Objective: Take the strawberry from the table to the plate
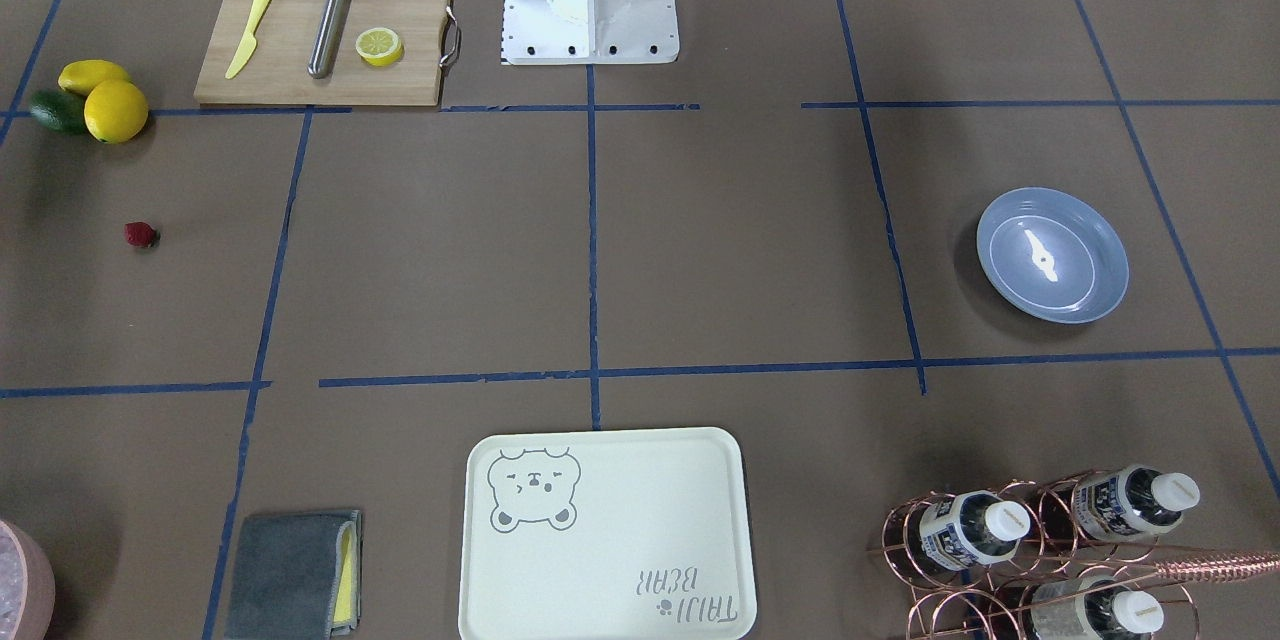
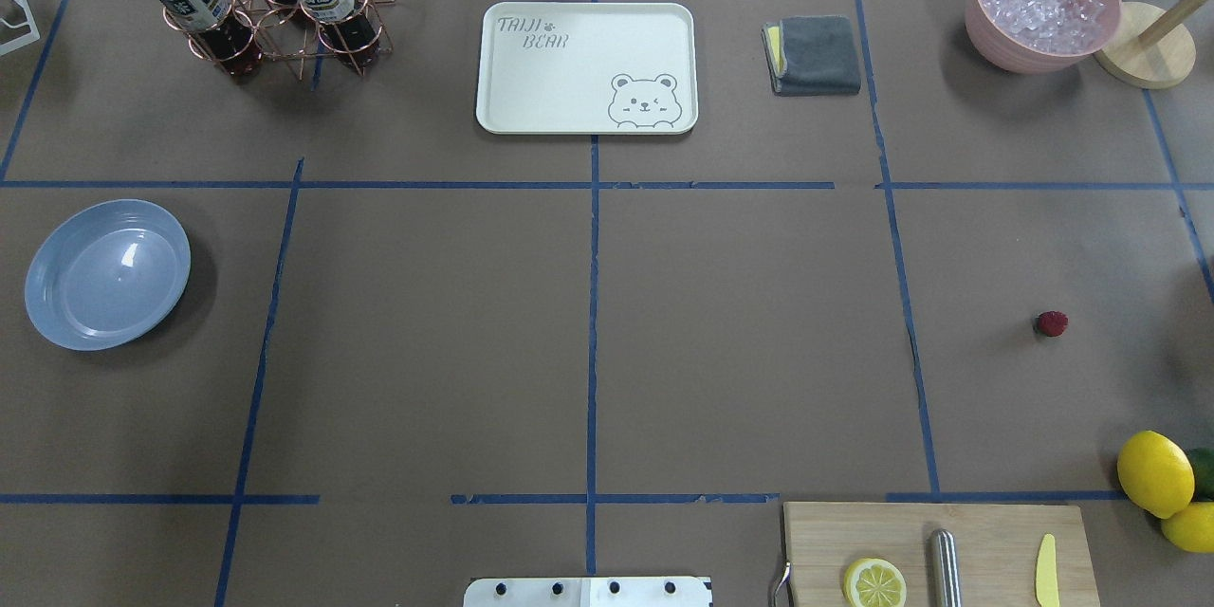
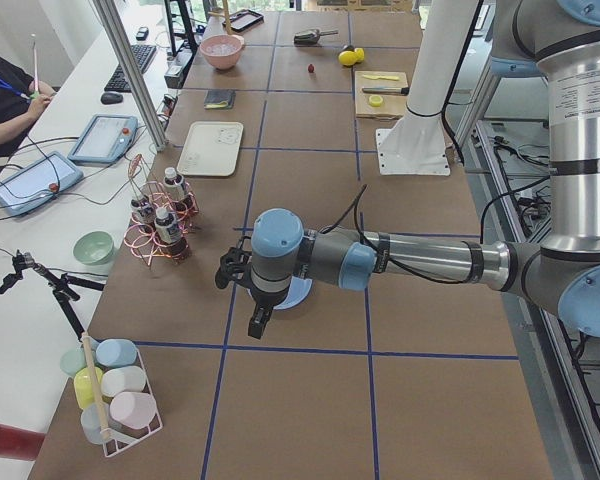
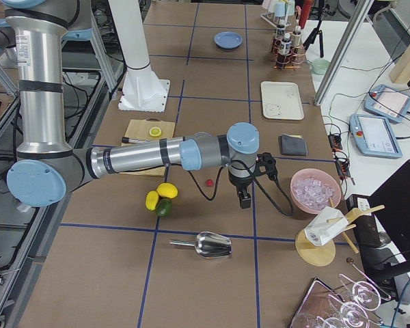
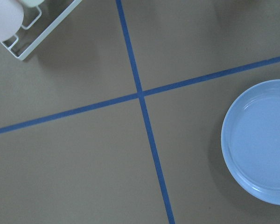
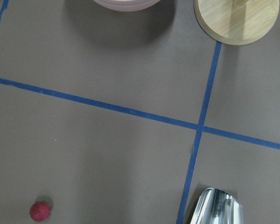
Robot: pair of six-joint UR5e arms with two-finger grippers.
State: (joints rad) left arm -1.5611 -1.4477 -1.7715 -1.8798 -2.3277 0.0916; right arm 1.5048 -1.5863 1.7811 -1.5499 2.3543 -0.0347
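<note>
The strawberry [image 2: 1051,323] lies on the bare surface [image 2: 740,341], out on my right side. I judge nothing of the task is done yet: grasp, carry and release are all left. It is a tiny, knobbly, dark red berry with a fleck of green, probably soft and apt to roll. The right end effector [image 4: 244,199] hangs near it, above the surface; I cannot tell whether its fingers are spread or pressed together. Glossy oval lemons [image 2: 1154,473] sit nearby. The plate [image 2: 107,273] is round, shallow and smooth light blue with a raised rim. It is empty and well apart, over on the left. The left end effector [image 3: 258,322] hovers there, and I cannot read its state either. The surface looks like matt brown paper gridded with blue tape.
</note>
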